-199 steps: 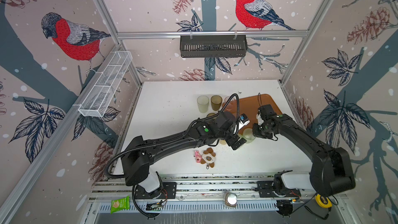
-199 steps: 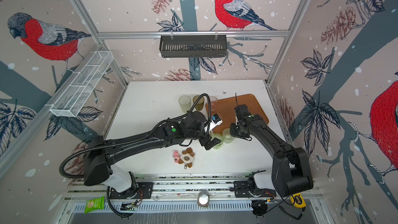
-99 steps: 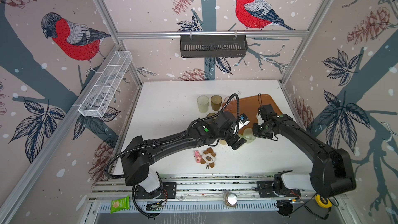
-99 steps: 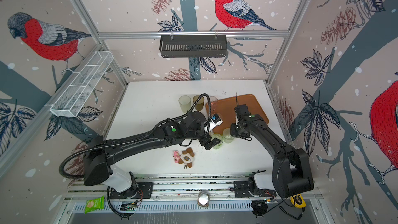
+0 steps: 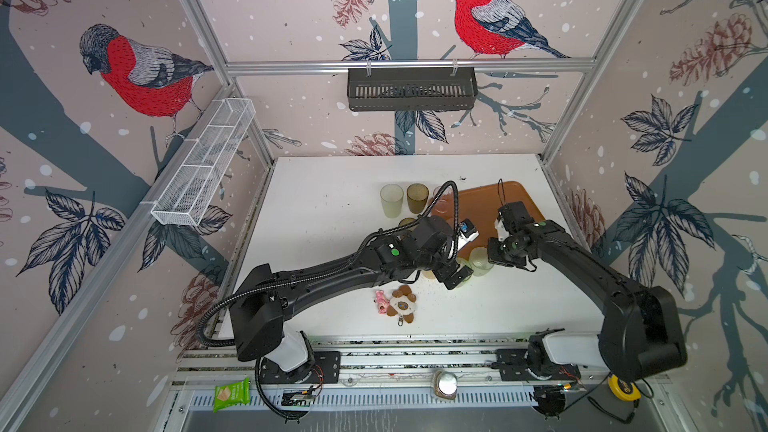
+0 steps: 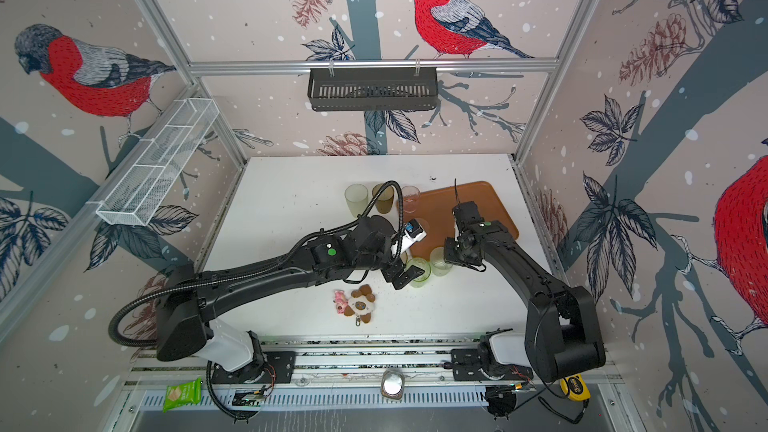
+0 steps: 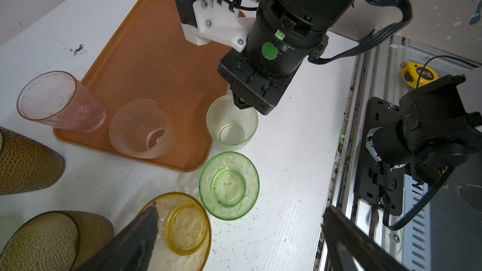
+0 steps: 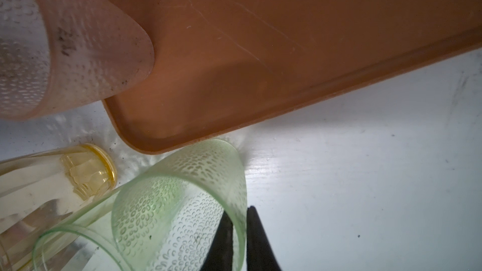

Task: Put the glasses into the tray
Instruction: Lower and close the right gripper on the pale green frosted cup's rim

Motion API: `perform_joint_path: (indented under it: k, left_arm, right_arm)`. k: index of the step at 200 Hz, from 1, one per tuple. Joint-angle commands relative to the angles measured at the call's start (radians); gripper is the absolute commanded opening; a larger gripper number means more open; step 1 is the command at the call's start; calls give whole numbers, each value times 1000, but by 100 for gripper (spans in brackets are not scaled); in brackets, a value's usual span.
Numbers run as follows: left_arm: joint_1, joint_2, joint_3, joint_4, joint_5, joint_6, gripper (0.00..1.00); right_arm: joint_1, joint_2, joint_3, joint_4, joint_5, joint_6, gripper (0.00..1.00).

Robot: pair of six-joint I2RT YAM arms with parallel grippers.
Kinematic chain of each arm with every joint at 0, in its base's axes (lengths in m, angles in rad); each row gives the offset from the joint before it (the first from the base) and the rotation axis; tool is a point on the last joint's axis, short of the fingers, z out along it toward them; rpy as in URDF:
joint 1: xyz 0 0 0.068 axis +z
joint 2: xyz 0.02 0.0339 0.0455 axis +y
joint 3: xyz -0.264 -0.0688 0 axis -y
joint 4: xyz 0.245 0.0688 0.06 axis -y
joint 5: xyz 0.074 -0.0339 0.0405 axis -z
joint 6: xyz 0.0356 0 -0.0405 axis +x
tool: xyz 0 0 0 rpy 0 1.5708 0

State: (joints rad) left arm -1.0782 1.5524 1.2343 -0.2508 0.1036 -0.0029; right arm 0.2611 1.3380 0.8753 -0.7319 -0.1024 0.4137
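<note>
- My right gripper [image 8: 238, 220] pinches the wall of the pale green tumbler [image 7: 231, 123], with one finger inside the mouth and one outside.
- That glass looks to be standing on the table [image 7: 292, 168]. It is just off the tray [image 7: 156, 61], at about 7 o'clock of it in a top view. I cannot tell whether it touches the rim.
- My left gripper [image 5: 455, 277] is spread wide and empty. It hangs over the clear green tumbler [image 7: 229, 186] and the yellow tumbler [image 7: 186, 226], at roughly 8 o'clock of the pinched glass.
- Step in hand, as I judge it: the grasp is made and the lift has not begun. The pink tumbler [image 7: 60, 102] and the frosted tumbler [image 7: 142, 129] already stand along the tray's 9 o'clock side.
- The next move is to rise straight up past the low rim. Then I carry toward 1 o'clock and set down on bare tray, away from the frosted one.
- A pinch on one thin wall may let the glass tilt, so I should go slowly.
</note>
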Motion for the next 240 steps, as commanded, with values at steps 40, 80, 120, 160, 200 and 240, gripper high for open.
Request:
perform_joint_path:
  k: [40, 80, 120, 160, 200, 240]
  left_arm:
    - [-3, -8, 1, 27, -13, 1, 97]
    - [-2, -6, 3, 22, -15, 3, 98]
    - [-2, -6, 2, 21, -16, 3, 98]
    - [-2, -10, -3, 28, -27, 2, 97]
    - [-2, -14, -5, 32, -36, -2, 98]
    - [-1, -17, -5, 32, -48, -3, 98]
  right_arm:
    - [4, -8, -2, -2, 12, -10, 11]
    - [4, -10, -1, -3, 15, -10, 10]
    - [4, -10, 5, -3, 17, -12, 8]
    - [4, -14, 17, -12, 20, -15, 7]
    - [4, -18, 35, -27, 32, -17, 6]
    - [4, -22, 50, -34, 44, -17, 5]
